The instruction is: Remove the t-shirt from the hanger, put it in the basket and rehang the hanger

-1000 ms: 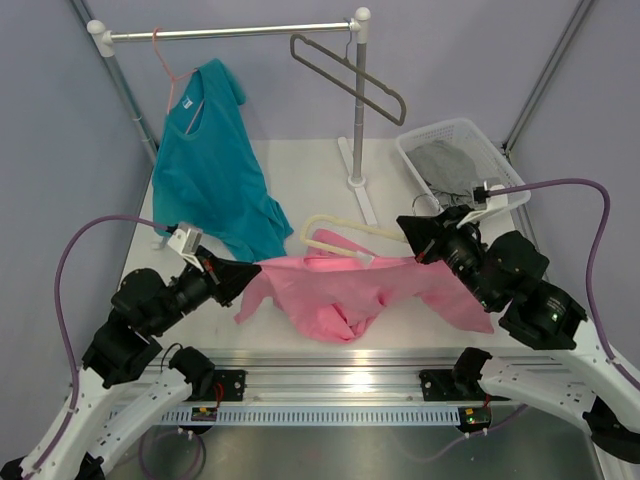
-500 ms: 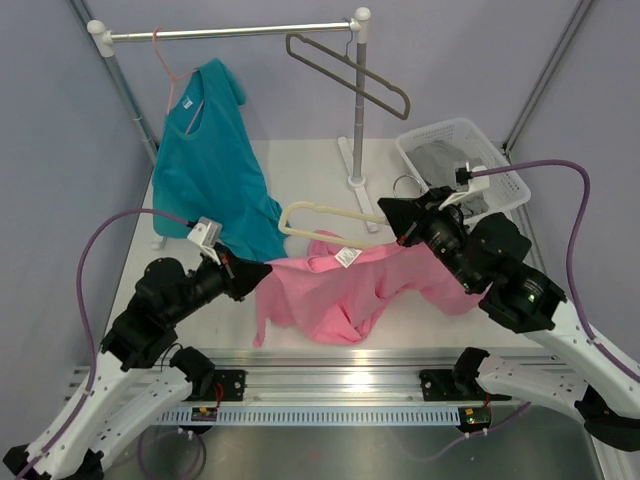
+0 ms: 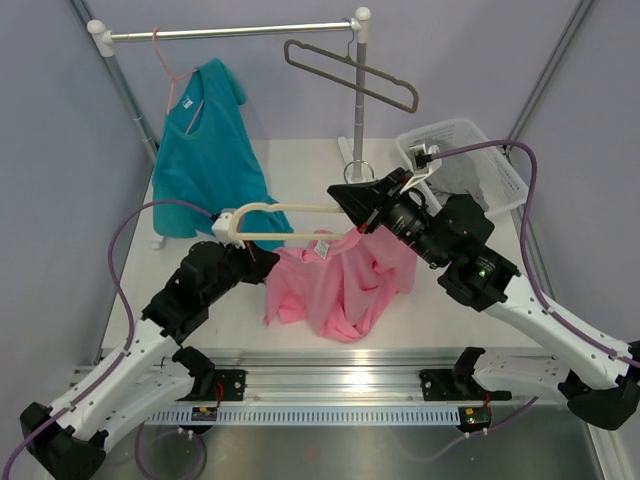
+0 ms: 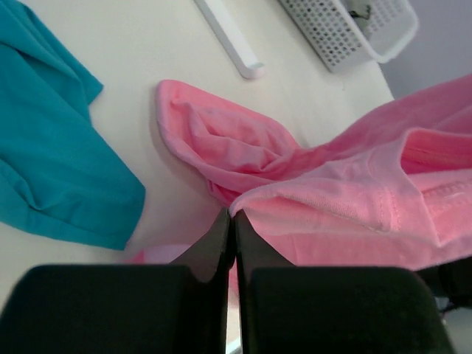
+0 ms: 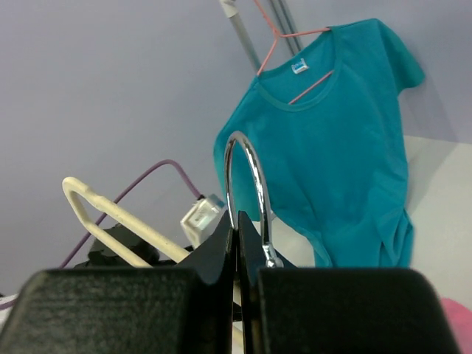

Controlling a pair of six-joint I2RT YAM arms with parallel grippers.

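Pinching t-shirt (image 4: 354,199) hem, left tool (image 4: 233,215) clamped tight; right tool (image 5: 237,221) clamped on hanger (image 5: 122,220).

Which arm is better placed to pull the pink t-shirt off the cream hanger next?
Left. The left pincer is shut on the t-shirt edge, so it can probably drag the cloth away. The right pincer is shut on the hanger, holding it up.
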